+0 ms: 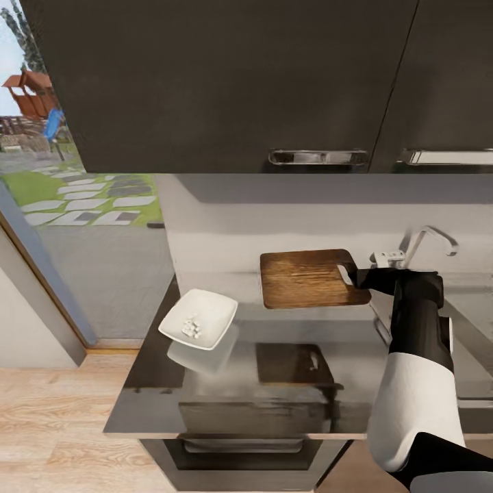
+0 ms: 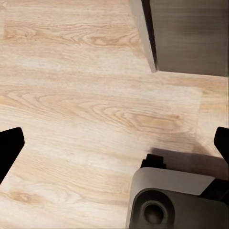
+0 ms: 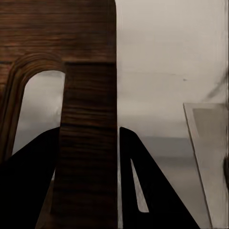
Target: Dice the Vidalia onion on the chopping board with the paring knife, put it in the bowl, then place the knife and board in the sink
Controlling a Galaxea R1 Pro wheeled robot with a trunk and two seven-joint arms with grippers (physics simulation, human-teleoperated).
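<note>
The brown wooden chopping board (image 1: pixel 308 277) hangs level above the grey countertop (image 1: pixel 154 387), which mirrors it below. My right gripper (image 1: pixel 356 276) is shut on the board's handle end. In the right wrist view the handle strip of the chopping board (image 3: pixel 86 95) sits between the dark fingers (image 3: pixel 152 191) of my right gripper (image 3: pixel 89 131). A white squarish bowl (image 1: pixel 209 308) with diced onion pieces (image 1: pixel 191 327) rests on the counter's left part. The sink (image 1: pixel 476 322) lies at the far right, mostly behind my arm. The paring knife is out of view. My left gripper (image 2: pixel 114 143) is open over the floor.
Dark upper cabinets with metal handles (image 1: pixel 318 157) hang low over the counter. The angular steel tap (image 1: pixel 428 239) rises just right of the held board. A glass door (image 1: pixel 75 205) onto a garden is at the left. Light wooden floor (image 2: pixel 86 95) and the robot's base (image 2: pixel 176 200) lie below.
</note>
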